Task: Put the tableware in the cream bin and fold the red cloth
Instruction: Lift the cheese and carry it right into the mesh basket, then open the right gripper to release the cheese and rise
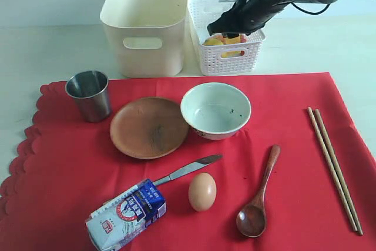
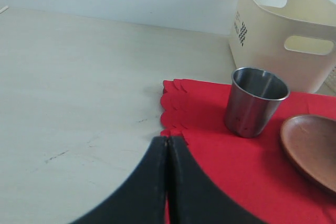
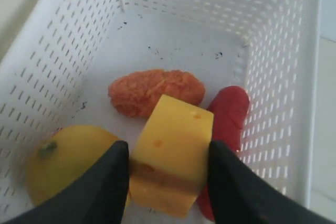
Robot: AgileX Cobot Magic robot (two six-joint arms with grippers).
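Our right gripper [image 3: 167, 151] clasps the cheese [image 3: 178, 124] inside the white lattice basket [image 3: 47, 66], beside the lemon [image 3: 68, 163]; we should let go only once it rests on the floor, then rise straight up; our left gripper [image 2: 168, 142], clenched and empty, hangs at the edge of the red cloth [image 1: 282, 145]; steel cup [image 1: 88, 93], wooden plate [image 1: 147, 127] and white bowl [image 1: 215, 110] lie on it, the cream bin [image 1: 147, 63] behind.

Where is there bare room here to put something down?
Red cloth lies bare between the dark wooden spoon and the pair of wooden chopsticks, and between the steel cup and the milk carton. Crowded: round brown wooden plate, white ceramic bowl, steel knife and brown egg sit close together.
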